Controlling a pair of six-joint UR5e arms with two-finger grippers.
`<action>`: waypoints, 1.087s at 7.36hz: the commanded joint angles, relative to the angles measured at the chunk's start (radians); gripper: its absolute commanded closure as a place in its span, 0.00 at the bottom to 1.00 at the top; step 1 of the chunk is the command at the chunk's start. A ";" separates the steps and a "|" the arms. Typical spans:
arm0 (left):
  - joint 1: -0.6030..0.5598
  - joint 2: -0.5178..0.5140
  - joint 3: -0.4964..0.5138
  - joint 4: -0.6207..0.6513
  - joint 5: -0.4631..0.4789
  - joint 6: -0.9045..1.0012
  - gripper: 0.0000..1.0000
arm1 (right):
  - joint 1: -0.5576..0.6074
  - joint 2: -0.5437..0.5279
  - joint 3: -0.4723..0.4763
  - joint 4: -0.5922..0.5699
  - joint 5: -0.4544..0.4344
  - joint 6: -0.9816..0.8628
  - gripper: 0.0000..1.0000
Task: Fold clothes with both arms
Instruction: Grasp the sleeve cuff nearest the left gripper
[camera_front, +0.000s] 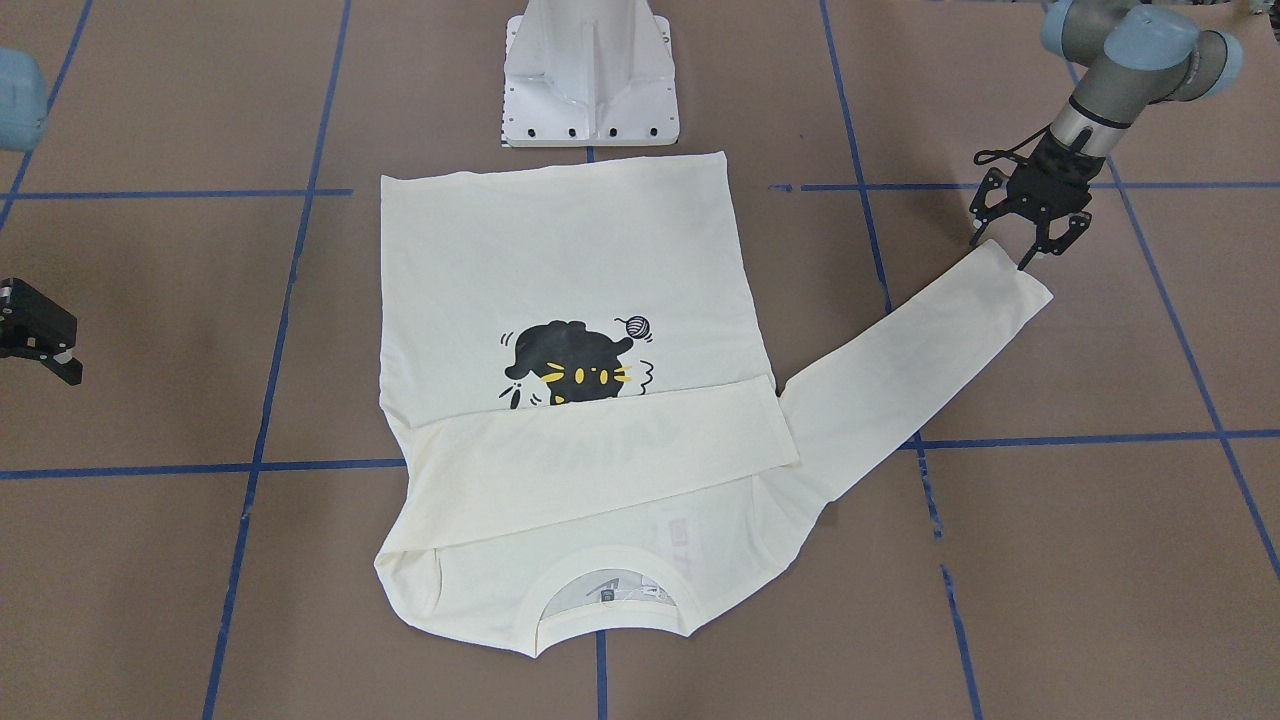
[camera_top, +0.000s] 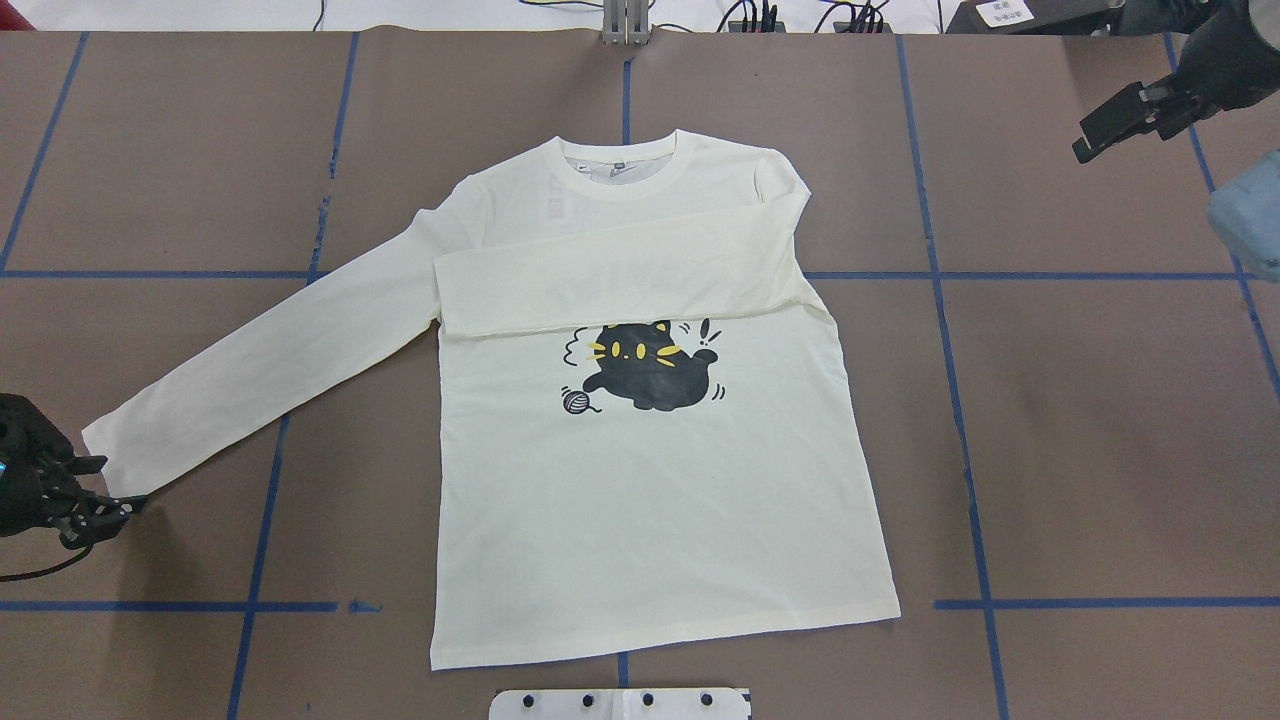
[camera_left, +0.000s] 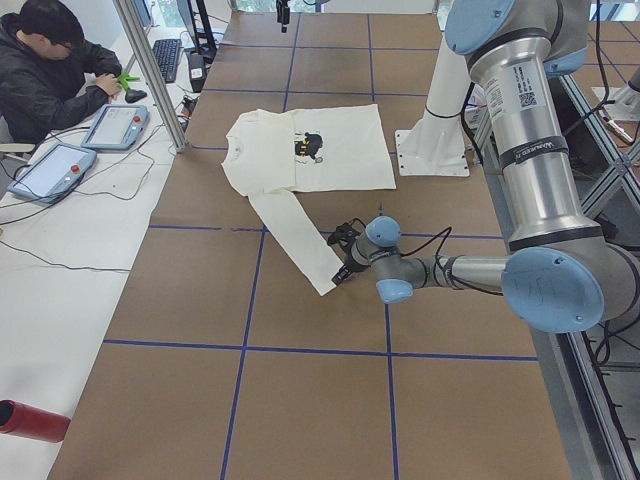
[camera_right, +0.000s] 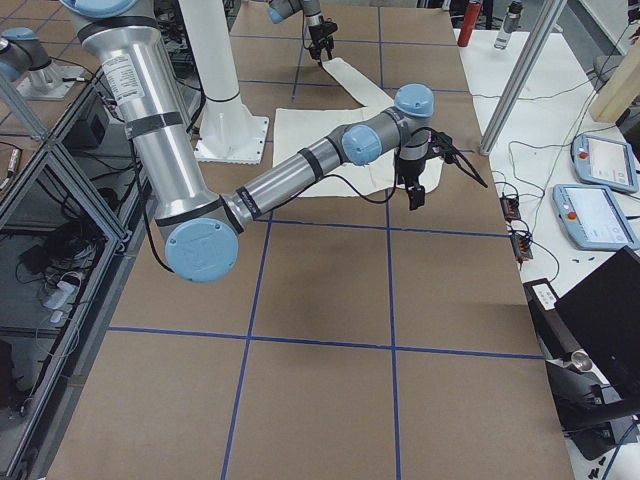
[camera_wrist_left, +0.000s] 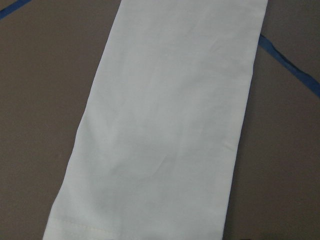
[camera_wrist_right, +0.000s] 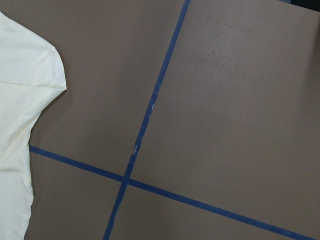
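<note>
Overhead exterior view, far left: the left end effector (camera_top: 118, 485) sits low at the cuff of the outstretched sleeve (camera_top: 270, 355). Its jaws are spread, with the cuff's corner at or between the tips. The sleeve lies flat and nothing is pinched, so I read it as open and poised to grasp. The left wrist view agrees, with the sleeve filling the frame and the hemmed cuff at the bottom edge.

Moving right, the cream T-shirt (camera_top: 650, 500) lies face up in the middle of the worktop (camera_top: 1100, 450), collar away from the robot. The cat print (camera_top: 645, 365) is showing. The other sleeve (camera_top: 620, 280) is folded across the chest, just above the cat, and covers the lettering.

At the far right the right end effector (camera_top: 1110, 125) hangs well apart from the shirt, near the worktop's far corner. Whether its jaws are open or closed cannot be told from here.

The step in hand looks like the second sleeve fold. Next, the left jaws should close on the cuff and lift it only slightly. They should then carry it across the chest and lay it on or beside the folded sleeve, without dragging the body out of square. The right arm appears idle for this step and will likely be needed for the body folds afterwards.
</note>
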 joint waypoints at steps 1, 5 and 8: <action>0.001 0.000 0.002 0.001 0.003 0.000 0.75 | -0.001 -0.001 0.000 0.000 -0.001 0.004 0.00; -0.001 -0.003 -0.009 0.001 0.014 0.000 1.00 | -0.001 0.001 -0.002 -0.002 -0.003 0.009 0.00; -0.128 -0.106 -0.064 0.068 0.003 0.008 1.00 | -0.001 -0.016 -0.013 -0.002 -0.004 -0.007 0.00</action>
